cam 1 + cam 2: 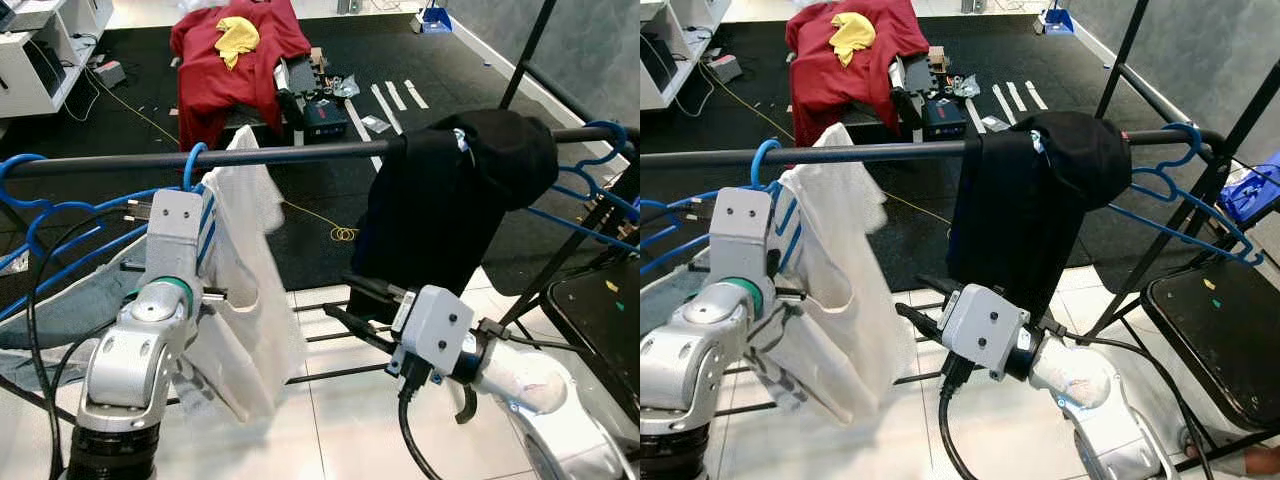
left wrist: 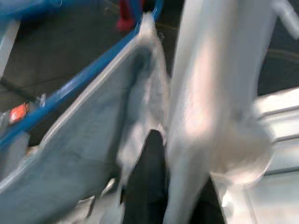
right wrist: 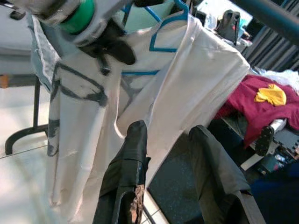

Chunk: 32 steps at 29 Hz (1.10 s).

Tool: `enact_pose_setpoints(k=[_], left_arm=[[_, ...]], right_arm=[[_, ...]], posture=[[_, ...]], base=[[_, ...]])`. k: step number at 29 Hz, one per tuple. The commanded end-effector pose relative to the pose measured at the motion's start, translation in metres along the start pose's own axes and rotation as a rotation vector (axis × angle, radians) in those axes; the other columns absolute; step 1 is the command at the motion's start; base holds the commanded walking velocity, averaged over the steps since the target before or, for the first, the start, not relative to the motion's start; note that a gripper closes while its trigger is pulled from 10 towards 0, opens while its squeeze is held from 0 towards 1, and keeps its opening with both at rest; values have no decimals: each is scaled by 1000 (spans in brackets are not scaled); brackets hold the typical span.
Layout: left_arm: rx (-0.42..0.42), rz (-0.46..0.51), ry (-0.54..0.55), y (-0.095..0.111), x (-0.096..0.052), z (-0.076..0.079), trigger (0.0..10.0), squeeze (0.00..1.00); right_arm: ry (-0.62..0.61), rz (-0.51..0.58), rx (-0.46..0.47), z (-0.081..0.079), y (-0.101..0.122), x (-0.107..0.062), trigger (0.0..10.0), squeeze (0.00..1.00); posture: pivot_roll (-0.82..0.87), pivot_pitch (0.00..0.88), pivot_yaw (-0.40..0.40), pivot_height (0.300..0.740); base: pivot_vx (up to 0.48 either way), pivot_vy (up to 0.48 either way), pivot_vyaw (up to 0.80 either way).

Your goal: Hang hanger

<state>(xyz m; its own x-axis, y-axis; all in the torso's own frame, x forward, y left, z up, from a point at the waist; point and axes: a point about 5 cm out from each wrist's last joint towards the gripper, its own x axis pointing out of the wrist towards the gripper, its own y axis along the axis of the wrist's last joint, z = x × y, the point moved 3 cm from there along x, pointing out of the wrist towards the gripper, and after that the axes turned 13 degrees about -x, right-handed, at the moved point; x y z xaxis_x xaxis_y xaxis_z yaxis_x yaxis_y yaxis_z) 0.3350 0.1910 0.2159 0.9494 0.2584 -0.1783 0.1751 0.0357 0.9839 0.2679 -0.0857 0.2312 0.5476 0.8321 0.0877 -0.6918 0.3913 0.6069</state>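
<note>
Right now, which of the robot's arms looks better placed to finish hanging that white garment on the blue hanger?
Probably the left. The left gripper is up at the blue plastic hanger hooked on the black metal rail, against the white cloth garment. The right gripper hovers open, near the black garment.

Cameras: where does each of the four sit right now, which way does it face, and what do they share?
Left eye: head, looking down at the rail; both arms show.
Right eye: same head, same scene, with the black garment.
Left wrist: on the left arm, blurred, close on the white garment and blue hanger.
Right wrist: looks along the right gripper, fingers apart, at the white garment; left arm shows.
Shared: the white garment on its blue hanger.
</note>
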Motion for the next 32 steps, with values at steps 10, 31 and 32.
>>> enact_pose_setpoints(k=[10,31,32], left_arm=[[-67,232,-227,18,-31,11,10000,988],[2,-101,-585,-104,-83,-18,10000,0],[67,-112,-506,-130,-73,-19,10000,0]], right_arm=[[-32,-4,30,-3,-3,2,10000,0],[-171,-163,247,-36,-54,-12,10000,0],[-263,-237,343,-50,-73,-19,10000,0]], posture=[[-123,180,84,740],[-114,175,58,740],[-122,169,54,740]], base=[[0,0,0],[0,0,0],[0,0,0]])
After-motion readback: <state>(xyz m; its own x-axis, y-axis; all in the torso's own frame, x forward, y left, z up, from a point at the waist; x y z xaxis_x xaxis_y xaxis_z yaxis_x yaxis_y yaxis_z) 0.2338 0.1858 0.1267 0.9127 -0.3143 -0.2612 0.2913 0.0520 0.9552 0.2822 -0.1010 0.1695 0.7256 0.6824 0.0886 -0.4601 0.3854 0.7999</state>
